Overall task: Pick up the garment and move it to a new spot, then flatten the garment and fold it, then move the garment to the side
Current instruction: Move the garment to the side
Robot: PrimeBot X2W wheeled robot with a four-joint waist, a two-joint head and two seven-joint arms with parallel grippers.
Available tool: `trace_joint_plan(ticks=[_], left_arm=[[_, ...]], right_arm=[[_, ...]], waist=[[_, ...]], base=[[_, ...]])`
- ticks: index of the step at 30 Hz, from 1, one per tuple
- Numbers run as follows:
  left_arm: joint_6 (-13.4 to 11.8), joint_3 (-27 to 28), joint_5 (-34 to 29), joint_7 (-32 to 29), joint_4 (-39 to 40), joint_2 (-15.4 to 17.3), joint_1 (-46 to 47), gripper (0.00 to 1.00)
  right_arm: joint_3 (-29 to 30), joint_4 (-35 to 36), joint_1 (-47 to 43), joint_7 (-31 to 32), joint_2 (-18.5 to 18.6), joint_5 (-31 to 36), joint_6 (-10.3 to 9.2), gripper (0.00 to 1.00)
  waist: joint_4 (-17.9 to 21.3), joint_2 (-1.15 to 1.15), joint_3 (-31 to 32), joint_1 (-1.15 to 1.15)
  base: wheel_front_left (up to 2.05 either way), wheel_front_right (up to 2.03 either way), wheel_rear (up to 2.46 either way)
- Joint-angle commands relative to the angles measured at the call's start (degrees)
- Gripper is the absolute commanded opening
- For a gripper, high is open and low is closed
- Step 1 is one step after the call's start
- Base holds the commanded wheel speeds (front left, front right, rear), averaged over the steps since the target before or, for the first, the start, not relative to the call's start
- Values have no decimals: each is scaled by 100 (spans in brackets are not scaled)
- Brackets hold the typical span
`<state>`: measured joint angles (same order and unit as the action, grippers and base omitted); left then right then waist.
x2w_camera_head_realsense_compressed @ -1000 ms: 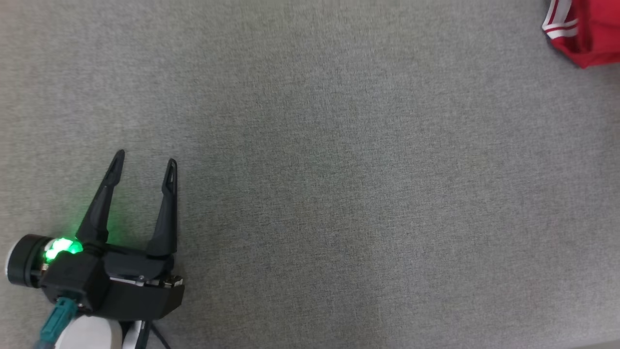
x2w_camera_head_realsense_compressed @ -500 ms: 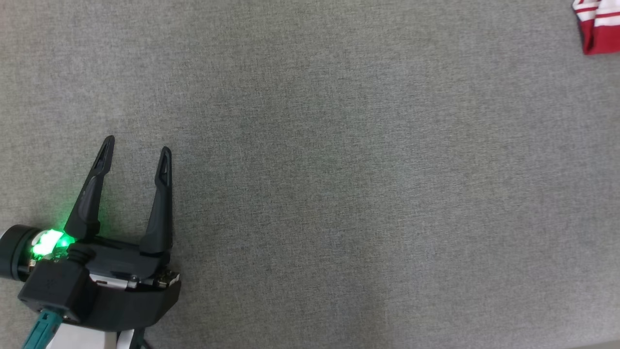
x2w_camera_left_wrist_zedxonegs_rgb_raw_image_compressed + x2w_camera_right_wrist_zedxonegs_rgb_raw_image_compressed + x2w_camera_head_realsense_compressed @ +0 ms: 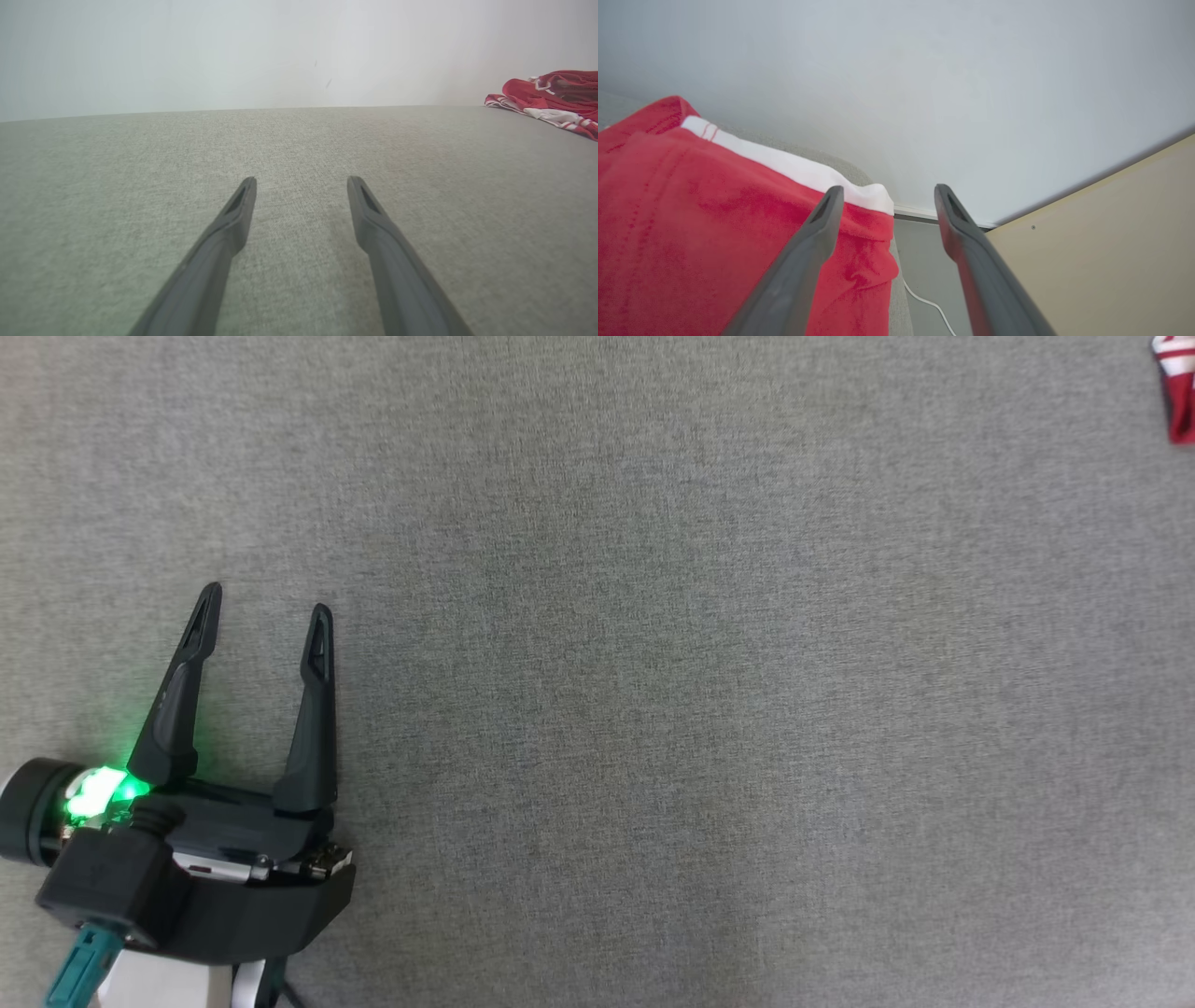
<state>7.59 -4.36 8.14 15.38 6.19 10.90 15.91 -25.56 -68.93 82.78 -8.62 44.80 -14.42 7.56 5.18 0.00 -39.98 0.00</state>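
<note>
The garment [image 3: 1181,392] is red with white stripes; a sliver of it shows at the head view's top right edge. From the left wrist it lies bunched at the far right [image 3: 551,98] of the grey surface. In the right wrist view the garment [image 3: 691,224] lies close below, its white band near the surface's edge. My left gripper [image 3: 263,600] rests open at the lower left over bare grey fabric, far from the garment, with nothing between its fingers [image 3: 299,179]. My right gripper [image 3: 885,189] is open just above the garment's edge, holding nothing.
A grey fabric surface [image 3: 653,709] spreads across the head view. A pale wall [image 3: 233,46] rises behind its far edge. Past the edge, in the right wrist view, are a grey floor with a white cable [image 3: 924,301] and a beige panel [image 3: 1111,242].
The head view has swung left, so the garment slid toward the top right corner. The left gripper shifted slightly up that view, still open.
</note>
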Motion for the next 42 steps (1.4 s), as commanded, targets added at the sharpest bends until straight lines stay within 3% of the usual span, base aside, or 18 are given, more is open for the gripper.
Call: trace_joint_plan(ticks=[1,11,26,42], left_arm=[[-20,94,-38,-45,-249,26,-53,100],[-19,304,30,-20,-419,-261,-350,100],[-19,731,53,-18,-702,-544,-1272,100],[-19,751,-35,-18,-785,-563,-1603,100]], right_arm=[[37,11,94,-138,-57,43,-20,100],[171,572,-591,-655,-829,-92,-20,100],[786,3464,-3789,-660,-1882,-507,-20,100],[1229,4735,-5891,-661,-2509,-694,-20,100]], waist=[[-7,0,88,0],[-88,0,1106,0],[-164,0,2771,0],[-92,0,3400,0]], base=[[0,0,0],[0,0,0],[0,0,0],[0,0,0]])
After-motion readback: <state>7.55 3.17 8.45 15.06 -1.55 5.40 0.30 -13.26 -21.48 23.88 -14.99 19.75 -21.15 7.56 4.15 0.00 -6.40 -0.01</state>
